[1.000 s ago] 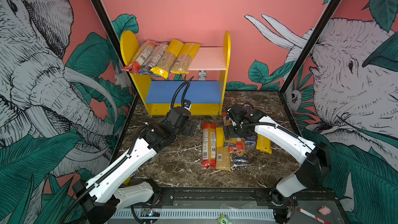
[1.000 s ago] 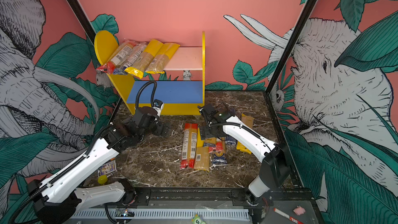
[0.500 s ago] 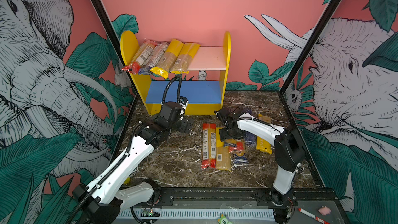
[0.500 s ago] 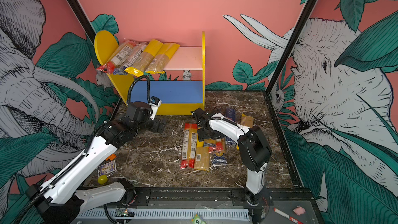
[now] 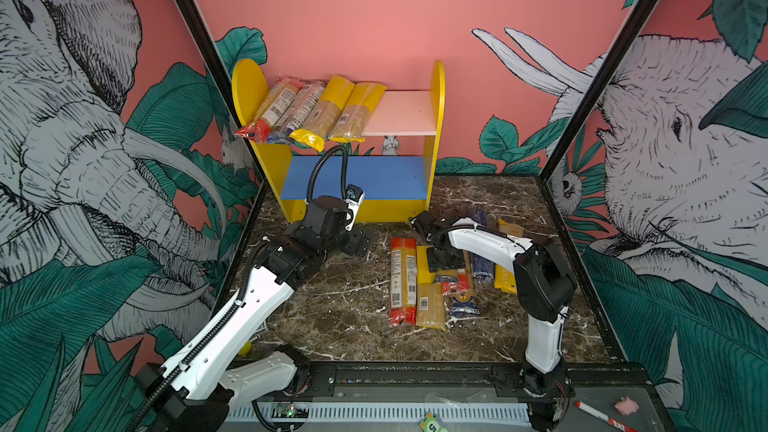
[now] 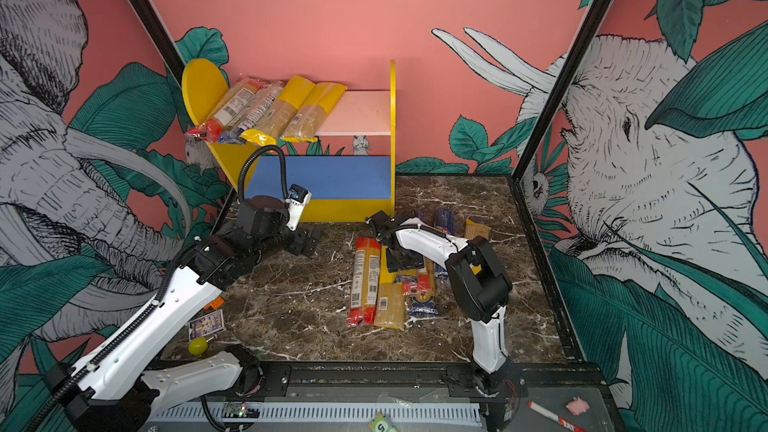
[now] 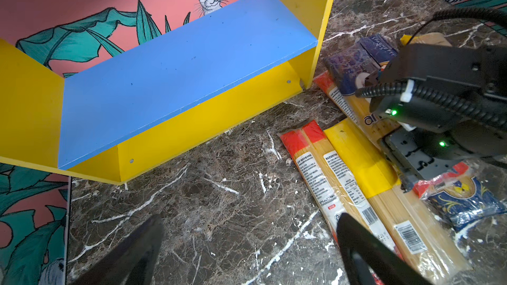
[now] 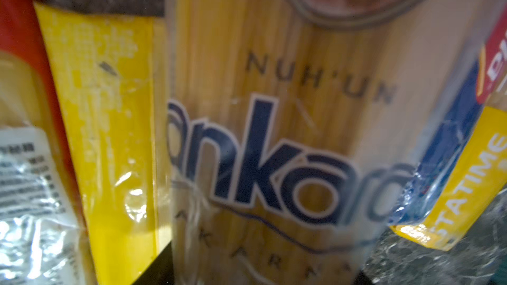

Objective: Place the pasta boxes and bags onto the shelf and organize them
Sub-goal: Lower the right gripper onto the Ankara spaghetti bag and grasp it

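Table: dark brown, white-veined marble tabletop (image 5: 332, 305); yellow-sided two-tier shelf (image 5: 438, 118) stands at back, cluster of long spaghetti packs (image 5: 403, 280) lies right of centre.
Shelf top: pale pink upper board (image 5: 405, 112); four clear spaghetti bags (image 5: 328, 114) side by side at left, ends overhanging front.

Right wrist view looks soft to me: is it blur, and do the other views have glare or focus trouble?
Right wrist view: too close, the spaghetti bag lettering is smeared, glare on the clear wrap. Left wrist view: shelf and packs sharp, only the left gripper's fingers blurred. Both top views: sharp, evenly lit, no strong glare.
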